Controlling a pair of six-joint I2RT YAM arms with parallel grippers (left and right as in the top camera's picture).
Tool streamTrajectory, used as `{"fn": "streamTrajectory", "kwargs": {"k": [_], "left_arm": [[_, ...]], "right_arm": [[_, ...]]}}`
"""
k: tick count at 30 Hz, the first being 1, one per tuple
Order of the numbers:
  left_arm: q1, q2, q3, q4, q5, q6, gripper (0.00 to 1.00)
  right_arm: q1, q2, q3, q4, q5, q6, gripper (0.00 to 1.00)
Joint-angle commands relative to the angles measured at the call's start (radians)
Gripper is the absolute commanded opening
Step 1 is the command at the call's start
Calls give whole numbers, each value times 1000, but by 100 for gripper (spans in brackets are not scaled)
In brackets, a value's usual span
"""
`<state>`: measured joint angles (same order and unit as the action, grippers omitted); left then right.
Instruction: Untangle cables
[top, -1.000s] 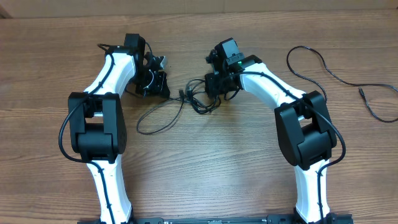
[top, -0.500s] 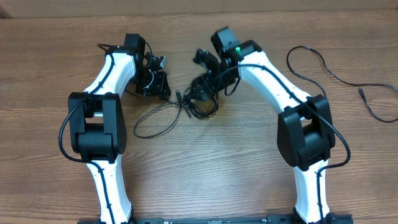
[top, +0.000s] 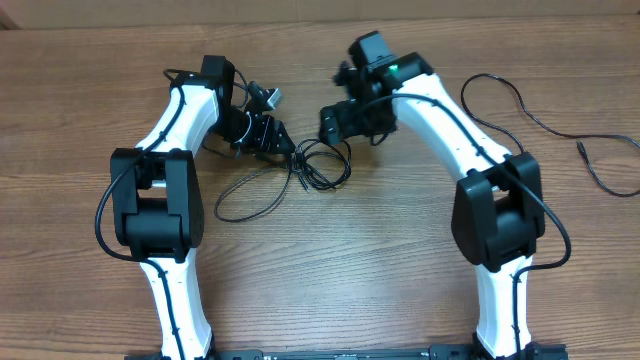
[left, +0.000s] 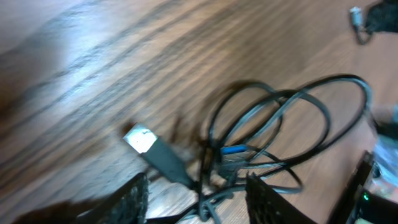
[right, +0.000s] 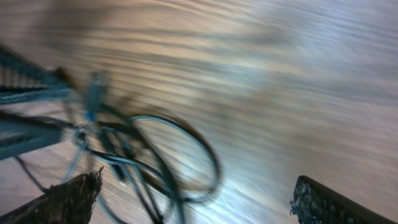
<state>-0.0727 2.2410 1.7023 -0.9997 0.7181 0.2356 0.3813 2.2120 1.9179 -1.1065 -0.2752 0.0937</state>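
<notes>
Thin black cables (top: 318, 165): found as a loose knot on the brown wood-grain table (top: 400, 260), between the two grippers, with one loop spread toward the left arm.
Left gripper (left: 198, 186): jaws held partly apart; strands and a silver-tipped plug (left: 142, 138) seen between them, nothing clamped.
Right gripper (right: 198, 183): jaws spread wide, nothing held, placed just beside the knot.
Separate black cord (top: 520, 105): laid well apart, near the right edge

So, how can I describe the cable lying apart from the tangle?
On the wooden table, look far right, beyond the right arm. A thin black cable lies there alone in an open curve, unlike the tangled cables in the middle.
</notes>
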Motion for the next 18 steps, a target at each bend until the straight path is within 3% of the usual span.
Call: {"fn": "streamTrajectory", "kwargs": {"k": [1, 7, 16, 17, 18], "left_arm": [[-21, 15, -7, 0, 75, 56, 56], [-81, 15, -7, 26, -43, 45, 56], [-203, 15, -3, 209, -406, -175, 58], [-217, 15, 1, 208, -441, -198, 50], [-229, 15, 5, 204, -478, -225, 23]], "right_arm": [[-80, -28, 15, -61, 39, 93, 100], [-228, -27, 14, -207, 39, 89, 100], [-356, -27, 11, -229, -14, 139, 100], [-356, -27, 7, -228, -18, 143, 100], [-356, -27, 6, -227, -18, 143, 100]]}}
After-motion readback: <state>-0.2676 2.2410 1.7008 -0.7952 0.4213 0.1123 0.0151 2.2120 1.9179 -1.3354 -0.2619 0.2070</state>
